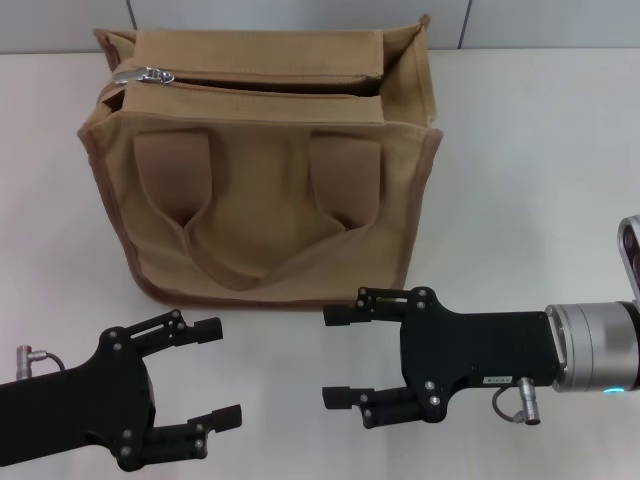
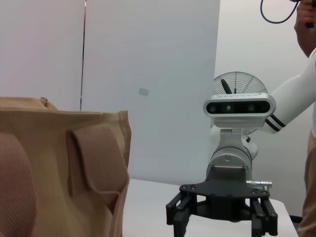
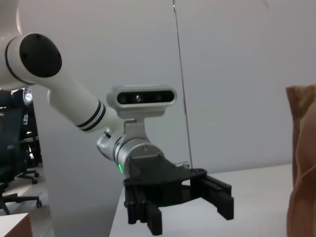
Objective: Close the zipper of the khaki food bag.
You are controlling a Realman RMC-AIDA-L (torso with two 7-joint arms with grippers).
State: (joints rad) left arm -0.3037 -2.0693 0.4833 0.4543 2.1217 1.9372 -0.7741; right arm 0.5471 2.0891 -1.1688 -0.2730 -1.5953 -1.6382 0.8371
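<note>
The khaki food bag (image 1: 260,200) stands upright on the white table (image 1: 530,170), its one looped handle hanging down its front. The zipper (image 1: 270,82) runs along the top and gapes open; its silver slider (image 1: 148,74) sits at the left end. My left gripper (image 1: 228,370) is open, low on the table in front of the bag's left corner, apart from it. My right gripper (image 1: 335,355) is open, in front of the bag's right half, fingers pointing left. The bag's side shows in the left wrist view (image 2: 59,173), with the right gripper (image 2: 219,219) beyond it. The right wrist view shows the left gripper (image 3: 192,210) and the bag's edge (image 3: 302,163).
A grey wall with panel seams rises behind the table. A person's arm (image 2: 306,29) and leg show at the edge of the left wrist view. An office chair (image 3: 15,168) stands off the table in the right wrist view.
</note>
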